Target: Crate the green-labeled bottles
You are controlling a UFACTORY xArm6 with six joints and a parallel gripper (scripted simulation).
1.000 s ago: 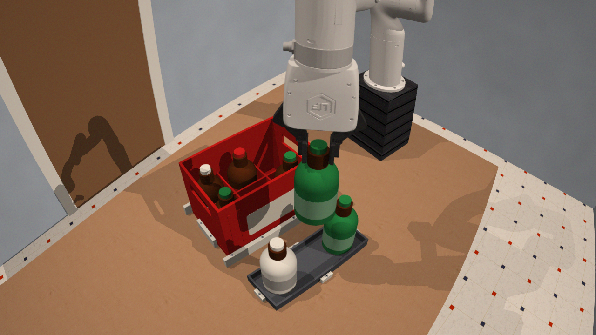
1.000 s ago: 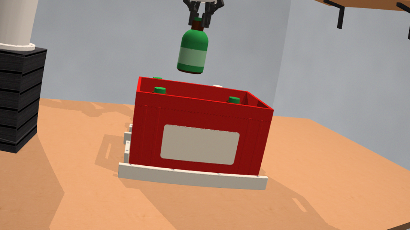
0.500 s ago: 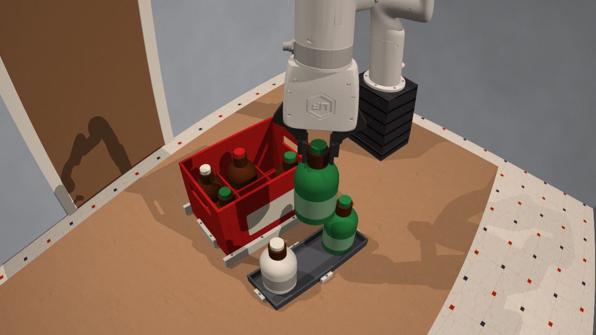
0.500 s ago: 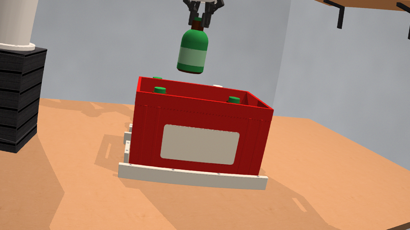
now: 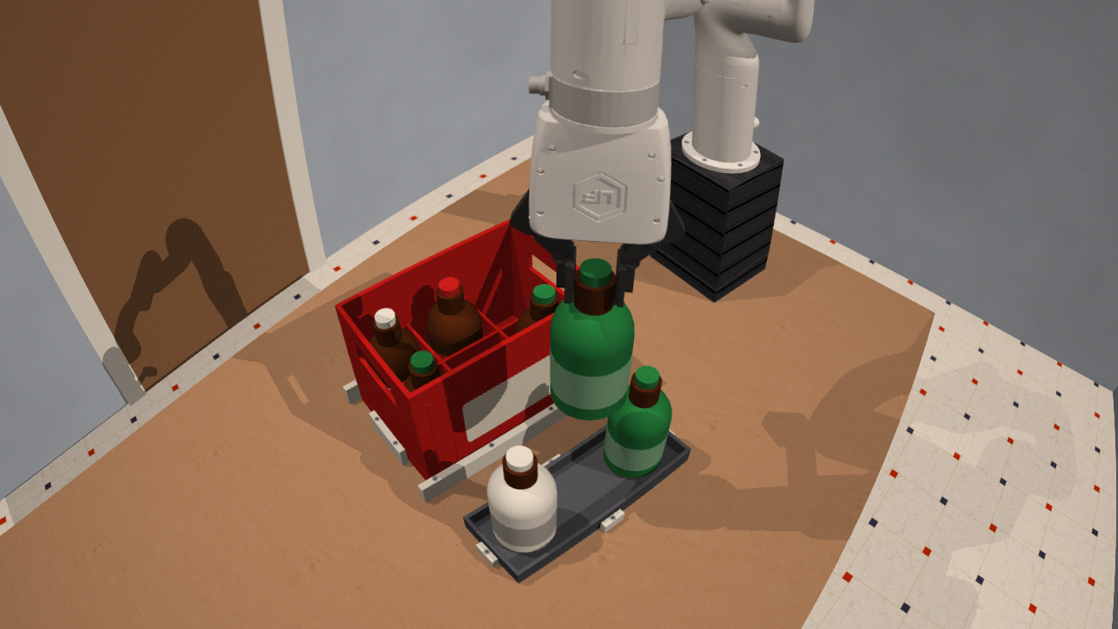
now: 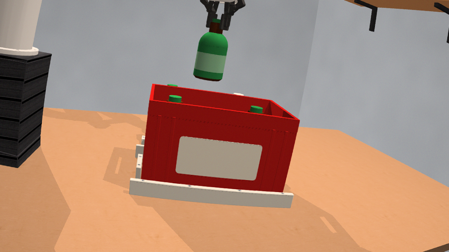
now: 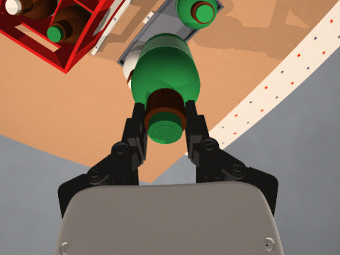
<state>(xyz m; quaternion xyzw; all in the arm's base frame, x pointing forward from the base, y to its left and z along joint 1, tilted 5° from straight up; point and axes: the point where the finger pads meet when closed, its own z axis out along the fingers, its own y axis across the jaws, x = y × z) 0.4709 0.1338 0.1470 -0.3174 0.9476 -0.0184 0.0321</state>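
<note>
Item, one end effector (image 5: 595,295) (image 6: 216,25) (image 7: 165,114): black, angular, jointed fingers, clamped on the neck of the held bottle (image 5: 591,351) (image 6: 211,55) (image 7: 166,71). We list the latter as round-shouldered, smooth green, with a pale green band, brown neck and flat green cap; it hangs in the air, tilted a little, apart from crate and tray.

Item, one crate (image 5: 438,430) (image 6: 161,148) (image 7: 68,65): red, rectangular, thinly partitioned, with a pale panel on its side. Inside we count four brown bottles, upright: a white-capped one (image 5: 390,355) (image 7: 39,7), a red-capped one (image 5: 453,324) and two green-capped ones (image 5: 424,383) (image 6: 256,109) (image 7: 72,25).

Item, one shallow tray (image 5: 578,469) (image 7: 152,32): dark grey, oblong, low-rimmed. Toward its ends we record, both upright, a second green bottle (image 5: 637,438) (image 6: 172,85) (image 7: 198,15), banded like the first, and a white bottle (image 5: 521,501) (image 6: 238,94) (image 7: 131,65) with grey band, brown neck and white cap.

Item, one table (image 5: 234,563) (image 6: 359,197) (image 7: 71,106): tan, faintly grained, bearing crate and tray, both level.
</note>
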